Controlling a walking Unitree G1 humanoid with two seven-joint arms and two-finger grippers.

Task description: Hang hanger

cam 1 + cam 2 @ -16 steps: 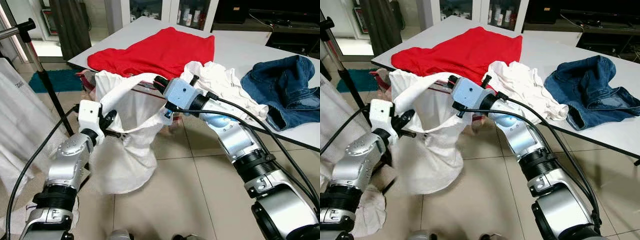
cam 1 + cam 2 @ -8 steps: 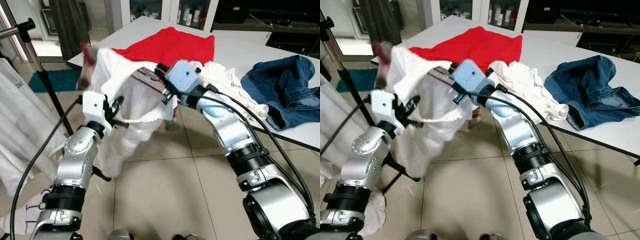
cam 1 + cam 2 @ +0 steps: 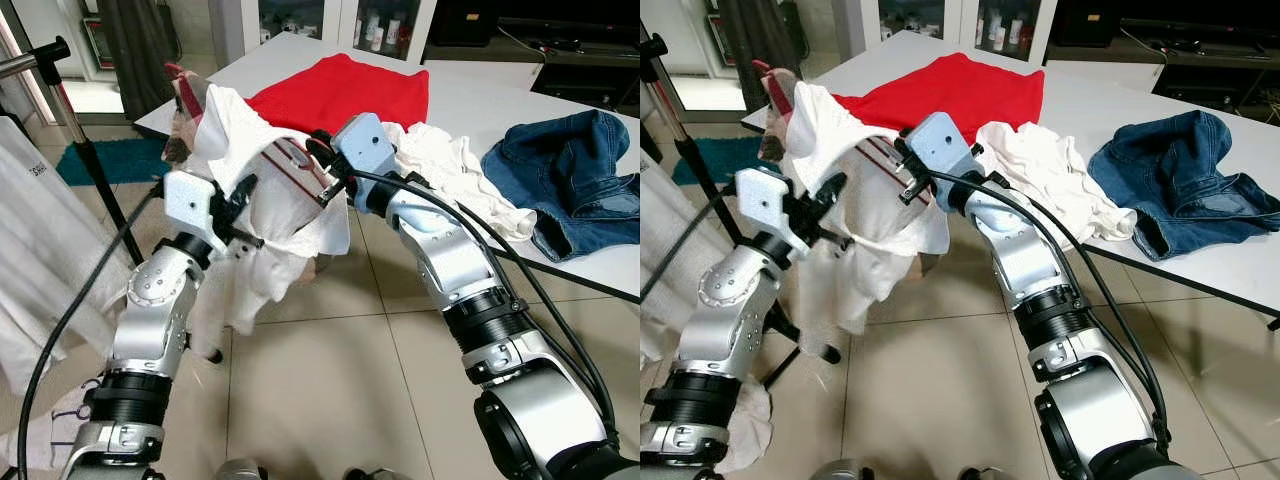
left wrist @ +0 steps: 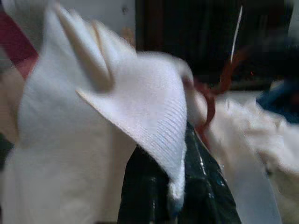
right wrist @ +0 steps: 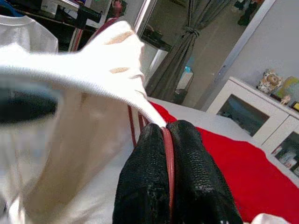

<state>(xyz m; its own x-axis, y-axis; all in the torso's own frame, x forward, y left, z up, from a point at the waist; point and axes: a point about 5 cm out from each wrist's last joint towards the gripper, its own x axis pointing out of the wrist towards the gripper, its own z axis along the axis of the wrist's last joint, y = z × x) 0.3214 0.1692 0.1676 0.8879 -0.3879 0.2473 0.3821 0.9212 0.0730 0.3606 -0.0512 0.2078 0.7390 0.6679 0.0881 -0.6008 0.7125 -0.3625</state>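
Right claw (image 5: 169, 154) is clenching the thin red hanger (image 5: 167, 158) w/ white shirt (image 3: 250, 200) draped over it; left claw (image 4: 173, 186) is pinching shirt fabric. Likely light, floppy, slippery; grip the stiff wire.

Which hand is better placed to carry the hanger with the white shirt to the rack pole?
Probably the right hand: it pinches the dark red wire hanger, while the left hand grips only the white cotton shirt.
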